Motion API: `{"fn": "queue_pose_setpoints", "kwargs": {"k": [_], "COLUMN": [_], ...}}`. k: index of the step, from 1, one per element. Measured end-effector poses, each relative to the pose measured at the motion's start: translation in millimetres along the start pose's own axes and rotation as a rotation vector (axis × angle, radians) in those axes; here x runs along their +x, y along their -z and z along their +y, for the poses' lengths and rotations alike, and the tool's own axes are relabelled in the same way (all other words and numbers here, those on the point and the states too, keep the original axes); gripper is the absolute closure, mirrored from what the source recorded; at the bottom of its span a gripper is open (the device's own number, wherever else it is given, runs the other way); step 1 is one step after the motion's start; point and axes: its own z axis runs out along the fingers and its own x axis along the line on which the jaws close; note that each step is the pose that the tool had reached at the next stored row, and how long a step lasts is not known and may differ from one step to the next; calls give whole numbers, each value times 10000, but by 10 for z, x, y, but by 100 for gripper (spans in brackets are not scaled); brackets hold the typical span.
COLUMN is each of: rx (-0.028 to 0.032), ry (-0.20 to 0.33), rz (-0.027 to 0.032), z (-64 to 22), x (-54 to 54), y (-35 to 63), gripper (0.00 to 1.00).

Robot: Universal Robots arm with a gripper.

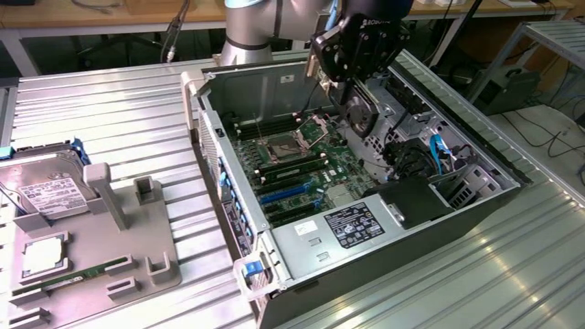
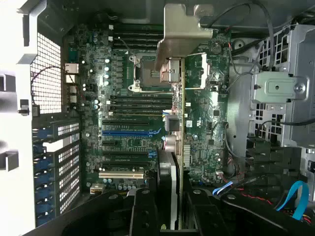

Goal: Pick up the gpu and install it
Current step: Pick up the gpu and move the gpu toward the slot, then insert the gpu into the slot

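Observation:
The gpu (image 1: 359, 113) hangs over the open computer case (image 1: 475, 205), black-faced, with its pale metal bracket (image 1: 313, 66) toward the exterior view's left. My gripper (image 1: 355, 79) is shut on the card's upper edge. In the wrist view the gpu (image 2: 181, 118) is seen edge-on, its bracket (image 2: 183, 34) at the far end, and the dark fingers (image 2: 143, 211) clamp it from both sides. The card is held above the motherboard (image 2: 123, 98), apart from the expansion slots (image 2: 129, 132) and to one side of them.
Beside the case, at the exterior view's left, a grey fixture (image 1: 137, 240) holds a hard drive (image 1: 46, 193), a CPU (image 1: 41, 255) and a green RAM stick (image 1: 64, 277). Inside the case are blue cables (image 1: 437, 147), a power supply (image 1: 352, 229) and a drive cage (image 2: 278, 88).

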Motion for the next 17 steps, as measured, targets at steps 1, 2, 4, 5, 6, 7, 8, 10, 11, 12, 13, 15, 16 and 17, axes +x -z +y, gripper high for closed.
{"fn": "queue_pose_setpoints", "kwargs": {"k": [1,2,4,5,6,7,8,10,11,12,13,15,16,17], "rx": [0,-1,-8,-13,-19,-24,-32,-44,-48,-53,-58,-67,-73,-79], "ry": [0,1,209,352,537,697,921,1247,1381,1507,1660,1911,2102,2258], "rz": [0,-1,-3,-4,-7,-8,-11,-15,-16,-18,-19,-23,-24,-26], "z": [0,0,0,0,0,0,-1,-1,-1,-2,-2,-2,-2,-2], "x": [0,0,0,0,0,0,0,0,0,0,0,0,0,0], "y": [0,0,-1,-1,0,0,0,-1,0,0,0,0,0,-1], "gripper": [72,72,72,72,72,72,72,72,72,72,72,72,72,72]}}
